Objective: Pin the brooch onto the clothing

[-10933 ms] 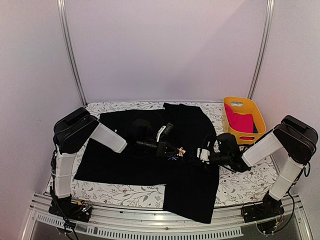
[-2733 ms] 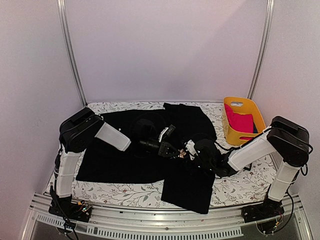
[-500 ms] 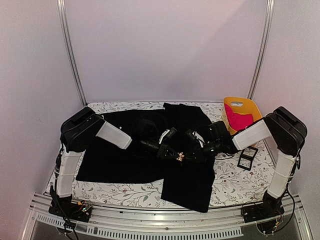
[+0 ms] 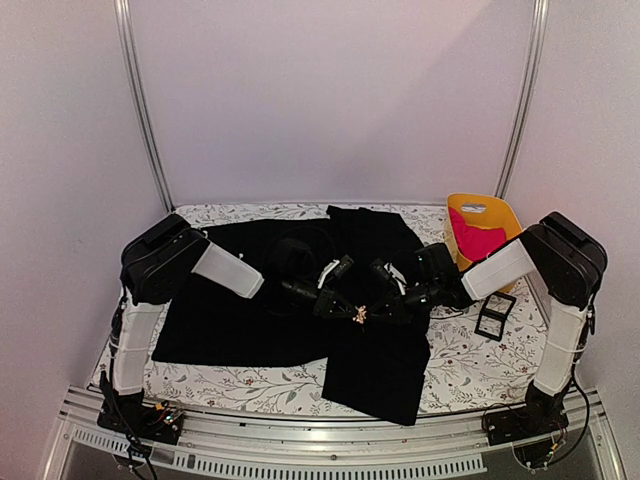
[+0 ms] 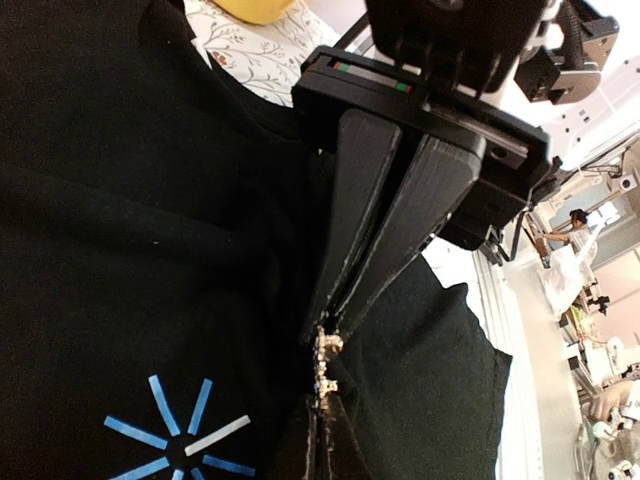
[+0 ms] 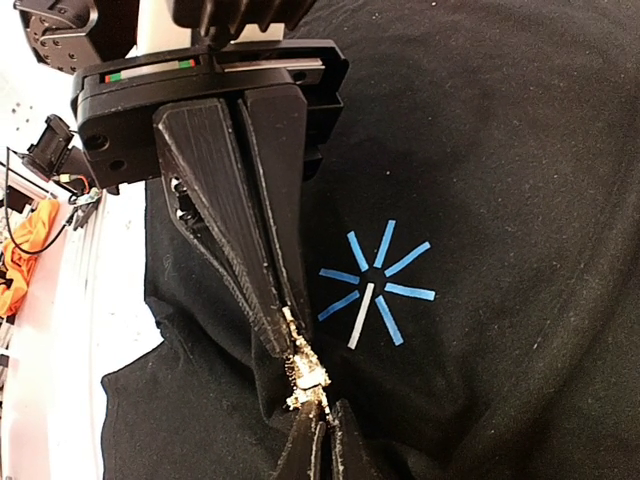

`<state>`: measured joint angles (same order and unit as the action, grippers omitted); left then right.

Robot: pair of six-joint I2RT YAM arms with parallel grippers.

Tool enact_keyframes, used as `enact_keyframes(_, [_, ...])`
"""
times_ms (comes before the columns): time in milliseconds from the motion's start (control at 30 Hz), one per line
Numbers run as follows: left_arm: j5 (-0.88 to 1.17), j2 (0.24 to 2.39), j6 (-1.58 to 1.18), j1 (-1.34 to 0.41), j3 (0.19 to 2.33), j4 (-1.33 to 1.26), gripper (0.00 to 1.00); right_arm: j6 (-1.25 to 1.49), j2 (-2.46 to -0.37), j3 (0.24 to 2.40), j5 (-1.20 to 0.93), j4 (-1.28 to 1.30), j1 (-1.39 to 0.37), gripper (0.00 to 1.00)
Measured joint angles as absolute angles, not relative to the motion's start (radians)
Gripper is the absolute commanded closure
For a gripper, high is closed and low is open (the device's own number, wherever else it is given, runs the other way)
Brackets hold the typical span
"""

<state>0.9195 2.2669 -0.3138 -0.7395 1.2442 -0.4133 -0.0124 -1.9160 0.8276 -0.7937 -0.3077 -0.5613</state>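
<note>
At chest of clothing (image 4: pixel 250 320), just beside blue star print (image 6: pixel 375 285): brooch (image 6: pixel 305 375) held off both ends. Right fingers (image 5: pixel 360 220) just gone from part-open to fully closed on one end; left fingers (image 6: pixel 215 200) clamped tight on other. Likely two-handed hold for pinning. Long axis along line joining both fingertips; pin direction not discernible.

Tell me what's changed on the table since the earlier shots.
The right gripper swung round to approach from the yellow basket's side, uncovering a small black frame, and its jaws closed on the brooch. The left gripper keeps its hold on the brooch; the black shirt stays spread out.
</note>
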Motion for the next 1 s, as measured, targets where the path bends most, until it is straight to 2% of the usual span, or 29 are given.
enact_keyframes(300, [0.933,2.267,-0.313,-0.739,1.244,-0.413,1.0,-0.02,-1.918,0.827,-0.82,-0.308,-0.56,1.0])
enact_keyframes(467, [0.923,2.267,-0.307,-0.739,1.246,-0.404,0.71,-0.02,-1.918,0.827,-0.834,-0.31,-0.559,1.0])
enact_keyframes(533, [0.906,2.267,-0.294,-0.739,1.249,-0.391,0.64,-0.019,-1.919,0.827,-0.844,-0.313,-0.56,1.0])
enact_keyframes(767, [0.817,2.26,-0.237,-0.739,1.25,-0.346,0.53,-0.014,-1.922,0.827,-0.845,-0.308,-0.557,1.0])
enact_keyframes(1000, [0.706,2.157,-0.181,-0.739,1.207,-0.334,0.51,0.045,-1.943,0.828,-0.848,-0.298,-0.53,1.0])
